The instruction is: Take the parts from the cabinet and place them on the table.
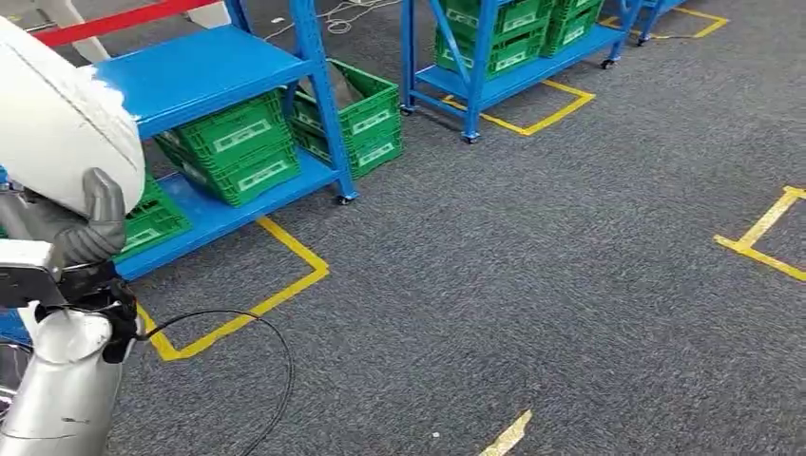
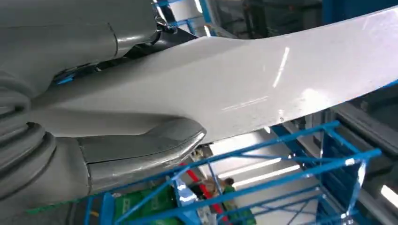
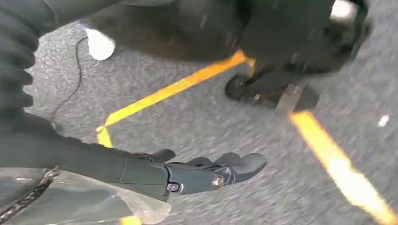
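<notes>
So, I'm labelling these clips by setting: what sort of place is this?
Likely a warehouse or factory floor: blue wheeled racks holding green crates, yellow tape bays on grey carpet.
</notes>
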You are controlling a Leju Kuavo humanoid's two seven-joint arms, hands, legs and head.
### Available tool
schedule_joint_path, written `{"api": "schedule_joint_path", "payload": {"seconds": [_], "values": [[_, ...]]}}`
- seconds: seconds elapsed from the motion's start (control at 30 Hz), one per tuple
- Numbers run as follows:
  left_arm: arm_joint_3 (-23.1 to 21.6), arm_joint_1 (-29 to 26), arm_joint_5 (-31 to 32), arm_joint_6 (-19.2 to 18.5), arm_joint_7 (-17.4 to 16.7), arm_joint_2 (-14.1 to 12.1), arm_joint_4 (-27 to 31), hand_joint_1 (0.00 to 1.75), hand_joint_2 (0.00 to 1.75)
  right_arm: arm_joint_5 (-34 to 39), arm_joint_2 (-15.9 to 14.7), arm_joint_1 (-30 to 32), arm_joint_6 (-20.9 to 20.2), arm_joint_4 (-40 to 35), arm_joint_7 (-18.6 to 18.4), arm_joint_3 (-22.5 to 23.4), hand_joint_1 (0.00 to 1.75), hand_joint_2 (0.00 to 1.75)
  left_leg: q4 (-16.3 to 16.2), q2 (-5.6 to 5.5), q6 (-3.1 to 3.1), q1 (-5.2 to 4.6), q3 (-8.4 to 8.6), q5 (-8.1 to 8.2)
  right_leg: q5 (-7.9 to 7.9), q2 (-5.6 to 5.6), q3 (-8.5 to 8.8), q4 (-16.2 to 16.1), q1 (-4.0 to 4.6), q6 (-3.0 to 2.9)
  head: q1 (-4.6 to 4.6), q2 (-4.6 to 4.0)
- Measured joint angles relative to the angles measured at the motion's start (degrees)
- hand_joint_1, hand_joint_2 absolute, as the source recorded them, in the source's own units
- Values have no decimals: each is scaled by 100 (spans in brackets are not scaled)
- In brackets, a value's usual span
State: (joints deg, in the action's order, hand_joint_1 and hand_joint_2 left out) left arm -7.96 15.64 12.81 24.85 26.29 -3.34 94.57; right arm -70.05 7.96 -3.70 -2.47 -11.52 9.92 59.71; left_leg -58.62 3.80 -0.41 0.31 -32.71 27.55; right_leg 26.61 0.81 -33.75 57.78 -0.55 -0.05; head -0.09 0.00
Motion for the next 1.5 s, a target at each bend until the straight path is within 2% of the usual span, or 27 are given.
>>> {"api": "schedule_joint_path", "payload": {"seconds": [0.07, 0.13, 0.17, 0.23, 0.27, 0.3, 0.33, 0.47, 0.5, 0.53, 0.6, 0.67, 0.7, 0.73, 0.8, 0.83, 0.9, 1.0, 1.07, 1.13, 1.17, 1.2, 1.27, 1.3, 1.33, 1.37, 1.5], "values": [[0, 2, 0, -68, -18, -2, 0, 175, 175, 20, -2, -8, 2, -5, -7, 35, 0, 175, -564, -241, -37, 11, -212, 406, -18, -81, -14, 0, 0, -45, -11, 0], [-2, -9, 2, -127, -48, -2, -4, 175, 175, 24, -2, -6, 17, -5, 63, 59, 0, 175, -1495, -323, -46, 8, -604, 809, -29, -181, -31, 2, 12, -61, -7, 0], [-4, -10, 4, -149, -53, 0, -6, 175, 175, 24, -2, 2, 22, -5, 107, 61, 0, 175, -1719, -329, -36, 8, -696, 842, -33, -234, -35, 3, 21, -66, -9, 0], [-4, -1, 22, -190, -68, 2, -9, 175, 175, 22, -2, 13, 31, -7, 212, 61, 0, 175, -1377, -340, 15, 5, -519, 533, -45, -345, -33, 5, 40, -73, -11, 0], [-7, 9, 22, -201, -66, 9, -9, 175, 175, 22, -2, 8, 31, -7, 240, 64, 0, 175, -930, -380, 63, -7, -305, 278, -52, -400, -26, 5, 51, -68, -7, 0], [-7, 21, 20, -214, -66, 15, -9, 175, 175, 20, -2, 3, 31, -7, 271, 61, 0, 175, -346, -502, 138, -26, -24, -2, -62, -462, -19, 4, 56, -57, -9, 0], [-11, 34, 17, -236, -66, 17, -9, 175, 175, 18, 28, 1, 24, -2, 284, 64, 0, 175, -81, -712, 215, -41, 101, -7, -74, -484, -37, 5, 46, -41, 11, 0], [-20, 67, -9, -335, -48, 46, -9, 175, 175, -13, 26, 15, 18, -9, 181, 64, 0, 175, 98, -585, 232, -73, 124, -14, -159, -639, -130, -25, 14, 94, -22, 0], [-28, 74, -11, -389, -48, 59, -9, 175, 175, -13, 20, 18, 9, -11, 151, 64, 0, 175, 235, -512, 226, 17, 175, -91, -138, -630, -160, 1, 22, 104, -13, 0], [-42, 85, -9, -441, -48, 70, -9, 175, 175, -17, 20, 28, -4, -11, 127, 64, 0, 175, 272, -454, 242, -2, 197, -108, -19, -403, -249, 121, 54, 125, 6, 0], [-44, 103, -7, -496, -48, 55, -9, 175, 175, -17, 20, 14, -28, -11, 63, 64, 0, 175, 273, -345, 266, -7, 176, -119, 412, -196, -619, 909, 22, 189, 30, 0], [-52, 97, -9, -507, -48, 55, -9, 175, 175, -13, 20, 10, -33, -11, 68, 66, 0, 175, 270, -217, 265, -7, 165, -114, 683, -152, -936, 1639, -8, 254, 30, 0], [-55, 97, -9, -542, -48, 55, -9, 175, 175, -17, 20, 6, -44, -11, 55, 66, 0, 175, 269, -162, 259, 2, 168, -112, 636, -136, -909, 1655, -27, 284, 30, 0], [-55, 101, -9, -586, -48, 55, -9, 175, 175, -33, 20, 6, -46, -11, 24, 66, 0, 175, 258, -107, 241, 12, 170, -104, 464, -109, -734, 1394, -55, 314, 28, 0], [-57, 112, -20, -636, -48, 50, -9, 175, 175, -59, 7, 9, -46, -13, -50, 68, 0, 175, 191, -29, 163, 42, 172, -56, 26, 53, -148, 414, -113, 369, 28, 0], [-57, 120, -28, -665, -48, 48, -9, 175, 175, -68, 7, 11, -46, -13, -44, 68, 0, 175, 146, 11, 103, 29, 160, -20, 114, 229, 16, 112, -94, 420, 35, 0], [-55, 146, -44, -691, -48, 4, -4, 175, 175, -81, 20, 8, -59, -13, -42, 66, 0, 175, 67, 58, 49, -24, 107, -4, 109, 161, 34, 69, -69, 233, 46, 0], [-76, 161, -44, -704, -50, 4, -2, 175, 175, -83, 15, 44, -59, -13, -42, 68, 0, 175, 63, 171, -1, 1, 131, 21, 90, 27, 6, 82, -57, 114, 30, 0], [-81, 174, -53, -702, -48, -18, -4, 175, 175, -81, 13, 34, -55, -13, -42, 70, 0, 175, -370, -187, -43, 39, -34, 356, 75, -63, 5, 78, -66, 48, 11, 0], [-87, 167, -61, -722, -48, -48, -4, 175, 175, -94, 13, 24, -52, -13, -28, 70, 0, 175, -1330, -315, -50, 30, -466, 781, 72, -162, 1, 79, -46, 14, 2, 0], [-90, 167, -68, -756, -50, -53, -7, 175, 175, -92, 13, 27, -37, -13, -7, 70, 0, 175, -1689, -329, -34, 27, -646, 878, 69, -208, -1, 79, -25, 4, 4, 0], [-92, 167, -70, -787, -53, -57, -7, 175, 175, -85, 13, 30, -28, -13, 9, 70, 0, 175, -1798, -333, -7, 20, -718, 839, 65, -268, 0, 79, -4, -3, 4, 0], [-96, 174, -81, -813, -68, -61, -4, 175, 175, -76, 2, 24, -6, -13, 63, 72, 0, 175, -1244, -366, 108, -27, -502, 379, 58, -391, 14, 80, 35, -13, 4, 0], [-98, 186, -85, -824, -68, -66, -4, 175, 175, -59, -4, 17, 13, -15, 87, 72, 0, 175, -753, -437, 186, -65, -291, 86, 56, -445, 32, 80, 46, -16, 4, 0], [-101, 206, -90, -826, -68, -74, -4, 175, 175, -33, -7, 12, 35, -15, 98, 77, 0, 175, -290, -596, 277, -114, -100, -161, 56, -488, 32, 74, 40, -17, 6, 0], [-101, 219, -105, -829, -68, -81, -2, 175, 175, -18, -4, -9, 39, -13, 105, 85, 0, 175, -177, -695, 351, -110, -38, -105, 47, -516, 9, 79, 61, -14, 35, 0], [-101, 233, -157, -894, -64, -98, 2, 175, 175, 33, -61, 4, 79, -20, 96, 160, 0, 175, 118, -567, 371, -140, 27, -117, -30, -657, -77, 27, 15, 106, 2, 0]]}}
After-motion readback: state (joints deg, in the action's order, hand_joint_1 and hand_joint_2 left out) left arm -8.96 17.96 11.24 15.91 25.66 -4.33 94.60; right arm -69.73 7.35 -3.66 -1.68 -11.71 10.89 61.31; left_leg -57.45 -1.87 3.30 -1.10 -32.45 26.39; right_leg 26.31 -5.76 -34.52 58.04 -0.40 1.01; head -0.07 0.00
